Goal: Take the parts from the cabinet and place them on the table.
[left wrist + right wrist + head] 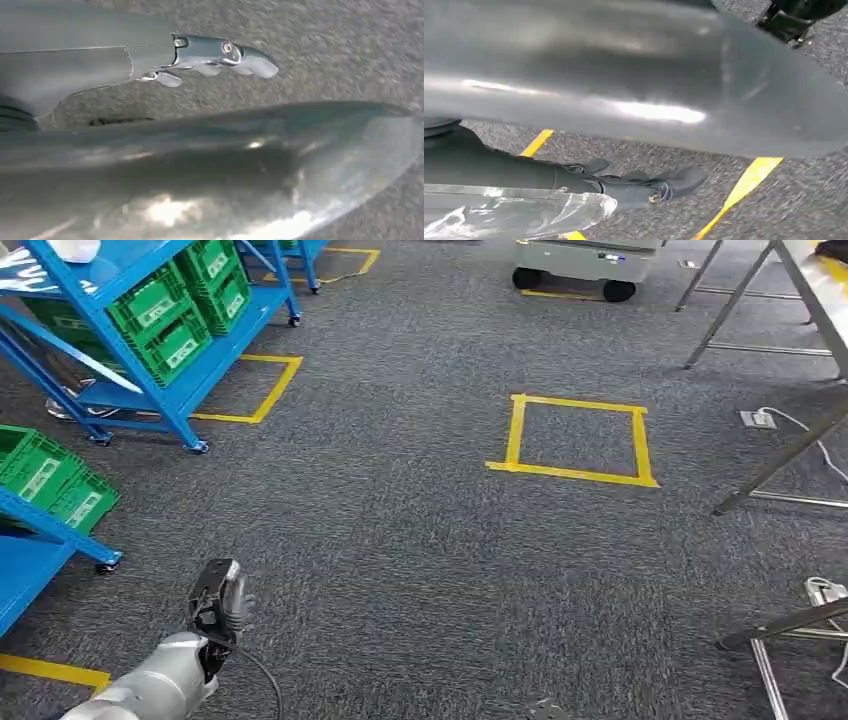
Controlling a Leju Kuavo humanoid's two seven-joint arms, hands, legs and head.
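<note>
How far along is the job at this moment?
Done: nothing visible confirms a delivered part. In hand: clear plastic lies against the right hand, grip unclear; the left hand is empty, fingers apart. Left: the green bins sit on the blue cabinet; the table legs stand across the carpet.

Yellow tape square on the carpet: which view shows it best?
The head view: the whole tape square lies mid-floor, all four sides visible. The right wrist view catches yellow tape strips under the hand, but which marking is unclear. The left wrist view shows bare carpet.
</note>
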